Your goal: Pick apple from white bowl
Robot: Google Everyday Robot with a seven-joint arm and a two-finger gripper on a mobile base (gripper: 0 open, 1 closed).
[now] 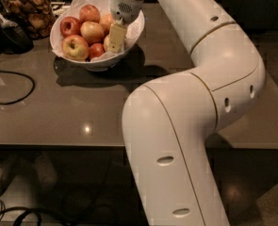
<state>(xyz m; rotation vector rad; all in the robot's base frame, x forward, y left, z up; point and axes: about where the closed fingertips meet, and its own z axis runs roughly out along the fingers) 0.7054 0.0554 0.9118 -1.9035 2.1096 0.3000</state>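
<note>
The hand [115, 37] hangs low inside the white bowl [99, 63], just right of the blushed apple [92, 31], its grip unreadable, so it should centre over that apple before squeezing.

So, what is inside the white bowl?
The white bowl holds several apples on crinkled white paper. The gripper reaches into its right side, hiding whatever lies beneath it; the bowl's bottom is covered too.
</note>
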